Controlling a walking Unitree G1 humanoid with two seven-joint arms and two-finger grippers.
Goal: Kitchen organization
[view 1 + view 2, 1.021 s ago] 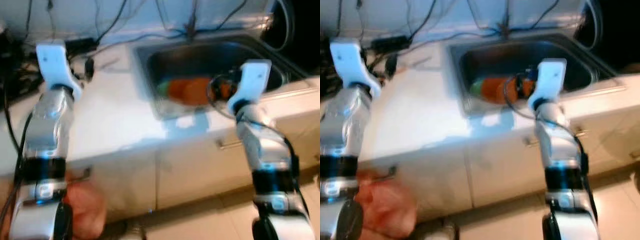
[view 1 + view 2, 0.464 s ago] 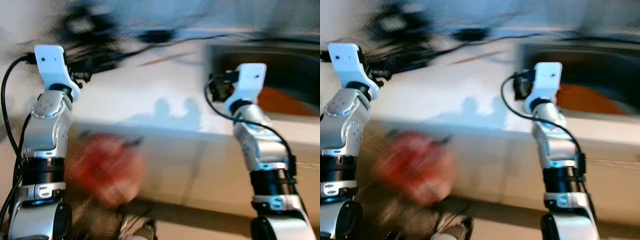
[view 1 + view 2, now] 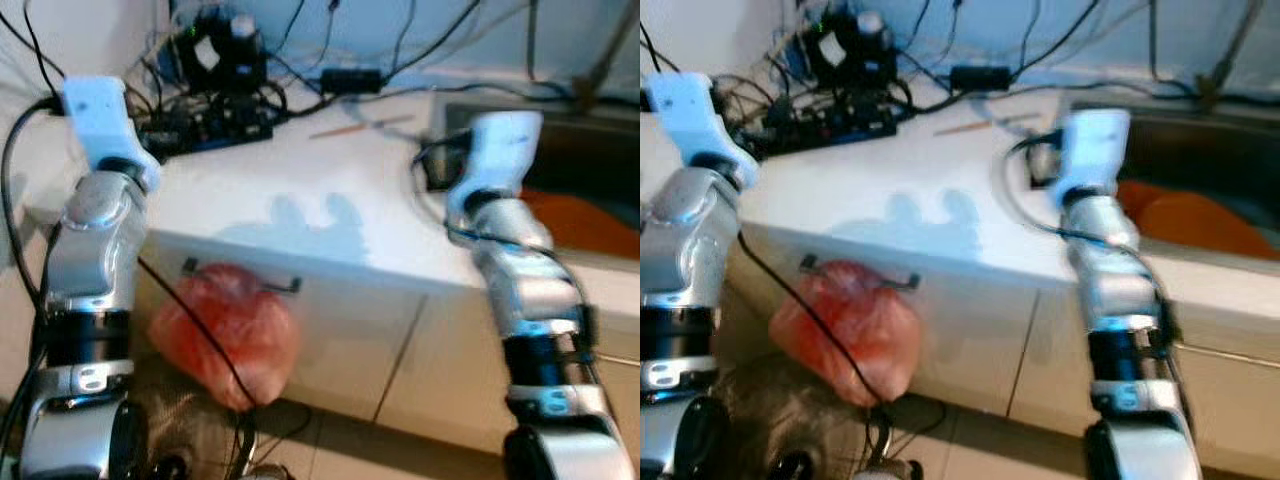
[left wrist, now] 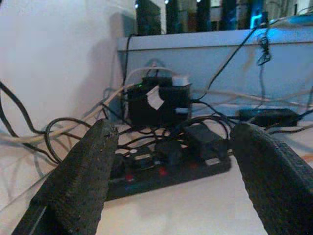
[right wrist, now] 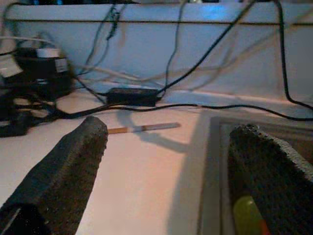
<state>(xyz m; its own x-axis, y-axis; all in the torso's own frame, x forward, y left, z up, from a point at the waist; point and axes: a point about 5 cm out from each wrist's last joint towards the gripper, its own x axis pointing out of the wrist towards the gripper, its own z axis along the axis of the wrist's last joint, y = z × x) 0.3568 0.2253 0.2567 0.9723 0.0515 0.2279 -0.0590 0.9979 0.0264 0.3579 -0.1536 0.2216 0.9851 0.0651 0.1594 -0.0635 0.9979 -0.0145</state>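
Both claws gape empty: left claw (image 4: 171,166) over the cables (image 4: 161,142), right claw (image 5: 161,166) should approach the stick (image 5: 144,128) on the tabletop (image 3: 300,200) slowly.

Domestic kitchen. A white countertop (image 3: 300,190) runs over pale base cabinets (image 3: 350,340) and holds an inset steel sink (image 3: 1200,150) with an orange item inside. A red plastic bag (image 3: 228,335) hangs from a cabinet handle (image 3: 240,278). A black power strip (image 4: 171,169), adapters and tangled cables crowd the worktop's back corner against the wall.
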